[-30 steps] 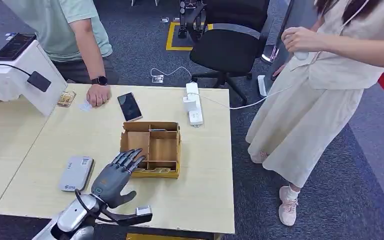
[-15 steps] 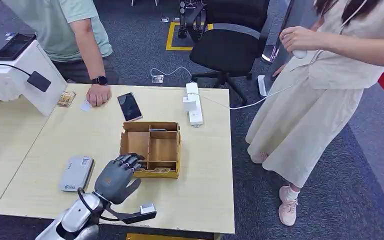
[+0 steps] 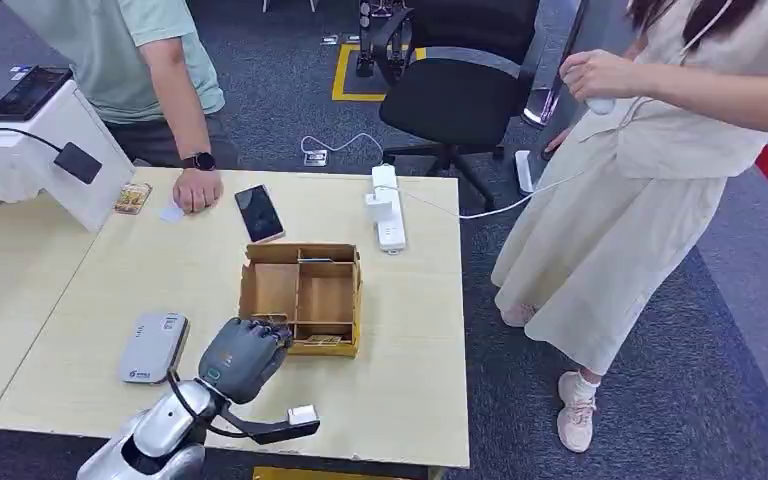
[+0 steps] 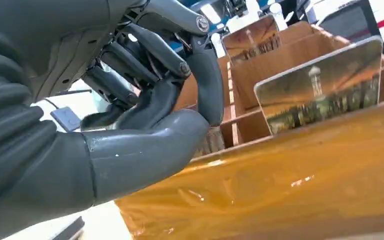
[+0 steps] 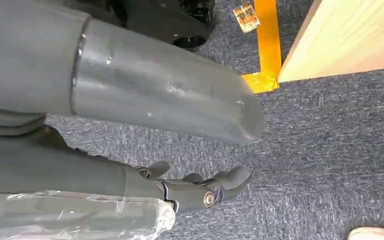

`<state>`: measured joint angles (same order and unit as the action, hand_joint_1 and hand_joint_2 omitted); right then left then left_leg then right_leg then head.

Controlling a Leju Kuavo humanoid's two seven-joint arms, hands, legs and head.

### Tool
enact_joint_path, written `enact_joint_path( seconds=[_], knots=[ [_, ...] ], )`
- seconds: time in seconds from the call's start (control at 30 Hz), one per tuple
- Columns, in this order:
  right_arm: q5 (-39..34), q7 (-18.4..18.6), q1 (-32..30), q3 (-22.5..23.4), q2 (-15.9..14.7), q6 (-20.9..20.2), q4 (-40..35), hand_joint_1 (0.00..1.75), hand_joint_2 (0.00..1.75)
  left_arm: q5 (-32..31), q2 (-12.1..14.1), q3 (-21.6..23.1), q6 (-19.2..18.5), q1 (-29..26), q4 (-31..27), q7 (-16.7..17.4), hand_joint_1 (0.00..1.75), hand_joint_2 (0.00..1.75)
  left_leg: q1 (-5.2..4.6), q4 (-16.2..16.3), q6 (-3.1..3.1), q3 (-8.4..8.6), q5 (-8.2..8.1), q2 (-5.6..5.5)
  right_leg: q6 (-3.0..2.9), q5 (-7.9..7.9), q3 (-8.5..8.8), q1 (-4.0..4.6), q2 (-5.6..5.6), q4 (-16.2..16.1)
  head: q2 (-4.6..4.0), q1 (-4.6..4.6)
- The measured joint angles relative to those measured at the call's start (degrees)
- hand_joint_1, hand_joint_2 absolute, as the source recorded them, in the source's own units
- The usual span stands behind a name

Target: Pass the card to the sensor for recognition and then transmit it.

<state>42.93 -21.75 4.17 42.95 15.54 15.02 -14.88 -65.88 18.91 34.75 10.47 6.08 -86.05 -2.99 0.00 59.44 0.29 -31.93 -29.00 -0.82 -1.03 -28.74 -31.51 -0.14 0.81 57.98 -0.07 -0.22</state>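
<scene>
A wooden divided box [image 3: 357,296] stands mid-table, with cards [image 3: 318,340] upright in its front slot. My left hand [image 3: 244,357] is at the box's front left corner, fingers curled down over that slot. In the left wrist view the fingers [image 4: 180,75] close against the thumb [image 4: 145,150] just over the box's front wall [image 4: 290,190]. A picture card [image 4: 320,85] stands in the slot apart from them. Nothing shows between the fingers. The grey-white card sensor [image 3: 153,347] lies left of the hand. My right hand [image 5: 195,187] hangs over the carpet, holding nothing.
A phone [image 3: 259,212], a power strip [image 3: 388,205] and a person's hand [image 3: 197,188] lie at the table's far side. A white stand [image 3: 55,140] is at far left. An office chair [image 3: 455,100] and a second person [image 3: 640,190] stand to the right.
My left hand's fingers have curled from stretched out to closed over the box's front slot, and the hand has shifted slightly right. The table's things have not moved.
</scene>
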Motion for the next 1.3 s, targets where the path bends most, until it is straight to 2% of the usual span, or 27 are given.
enact_joint_path(
  seconds=[0.13, 0.17, 0.2, 0.23, 0.27, 0.37, 0.73, 0.9, 1.3],
  knots=[
    [-0.1, 0.0, 0.0, 0.0, 0.0, 0.0, 0.0, 0.0, 0.0, 0.0, 0.0, 0.3, 0.0, 0.1, 0.4, 0.0, 1.75, 1.75, 0.0, 0.0, 0.0, 0.0, 0.0, 0.0, 0.0, 0.0, 0.0, 0.0, 0.0, 0.0, 0.02, 0.0],
    [-0.1, 0.0, 0.0, 0.0, 0.0, 0.0, 0.0, 0.0, 0.0, 0.2, 0.0, 0.5, -0.1, 0.2, 0.4, 0.0, 0.47, 1.75, 0.0, 0.0, 0.0, 0.0, 0.0, 0.0, 0.0, 0.0, 0.0, 0.0, 0.0, 0.0, 0.0, 0.02],
    [-0.2, 0.0, 0.0, 0.0, 0.0, 0.0, 0.0, 0.0, 0.0, 0.3, 0.0, 0.6, -0.2, 0.2, 0.5, 0.0, 0.16, 1.75, 0.0, 0.0, 0.0, 0.0, 0.0, 0.0, 0.0, 0.0, 0.0, 0.0, 0.0, 0.0, 0.0, 0.0],
    [-0.3, 0.0, 0.0, 0.0, 0.0, 0.0, 0.0, 0.0, 0.0, 0.6, 0.0, 0.7, -0.1, 0.2, 0.5, 0.0, 0.0, 1.75, 0.0, 0.0, 0.0, 0.0, 0.0, 0.0, 0.0, 0.0, 0.0, 0.0, 0.0, 0.0, 0.0, 0.02],
    [-0.3, 0.0, 0.0, 0.0, 0.0, 0.0, 0.0, 0.0, 0.0, 0.8, 0.0, 0.7, 0.0, 0.2, 0.5, 0.0, 0.09, 1.75, 0.0, 0.0, 0.0, 0.0, 0.0, 0.0, 0.0, 0.0, 0.0, 0.0, 0.0, 0.0, 0.0, 0.02],
    [-0.4, 0.0, -0.1, 0.0, 0.0, 0.2, 0.0, 0.0, 0.0, 1.1, 0.0, 0.8, 0.3, 0.2, 0.5, -0.1, 0.0, 1.75, 0.0, 0.0, 0.0, 0.0, 0.0, 0.0, 0.0, 0.0, 0.0, 0.0, 0.0, 0.0, 0.0, 0.02],
    [-0.5, 0.0, -0.2, 0.0, 0.0, 0.4, 0.0, 0.0, 0.0, 1.2, -0.3, 0.9, 1.2, 0.8, 0.5, -0.5, 0.0, 1.75, 0.0, 0.0, 0.0, 0.0, 0.0, 0.0, 0.0, 0.0, 0.0, 0.0, 0.0, 0.0, 0.0, 0.02],
    [-0.6, 0.0, -0.3, 0.0, 0.0, 0.6, 0.0, 0.0, 0.0, 0.8, -0.2, 0.9, 3.3, 0.9, -0.2, 0.3, 0.0, 1.75, 0.0, 0.0, 0.0, -0.01, 0.0, 0.0, 0.0, 0.0, 0.0, 0.0, 0.0, 0.0, 0.0, 0.02],
    [-1.2, -0.2, -0.4, 0.0, -0.1, 0.6, 0.0, 0.0, 0.0, 0.4, 0.5, 0.9, 3.6, 1.1, -0.9, 0.5, 0.0, 1.75, 0.0, 0.0, 0.0, -0.01, 0.0, 0.0, 0.0, 0.0, 0.01, 0.0, -0.01, 0.0, 0.0, 0.02]
  ],
)
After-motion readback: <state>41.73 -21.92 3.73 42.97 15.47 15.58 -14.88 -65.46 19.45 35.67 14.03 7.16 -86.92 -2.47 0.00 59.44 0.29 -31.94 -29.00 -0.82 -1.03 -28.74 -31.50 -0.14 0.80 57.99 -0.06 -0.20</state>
